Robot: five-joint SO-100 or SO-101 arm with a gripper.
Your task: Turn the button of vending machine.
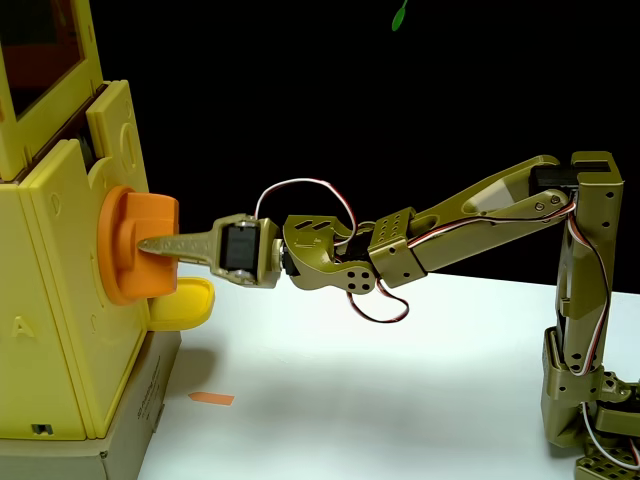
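- Where the white table [400,370] meets the black backdrop, an olive-green arm [480,215] stretches out of its base [585,400] at about four o'clock in the fixed view and reaches flat toward nine o'clock.
- At the left edge stands the vending machine [50,300], pale yellow and tall, with its dark orange-tinted window [40,45] up at eleven o'clock, cut off by the top of the picture.
- It sits on a cardboard box [130,430] with printed lettering on its side.
- On the machine's right face, around nine o'clock, is the button [135,240]: an orange round disc flat against the wall and a thick block jutting out toward the arm.
- The gripper [150,245] is right on that block; one thin olive finger [175,245] lies across its front, the tip near the disc.
- From this side I can't truly say how the jaws stand; they look to be pinching the block, but the second finger is hidden behind it.
- Just under the button, touching the machine, a pale yellow rounded tray [185,303] pokes out toward three o'clock.
- Red, white and black wires [300,190] loop above the wrist and hang again beneath it.
- A small orange strip of tape [212,398] lies on the table at seven o'clock, just beside the box.
- A green leaf-like scrap [400,15] shows at twelve o'clock against the black.
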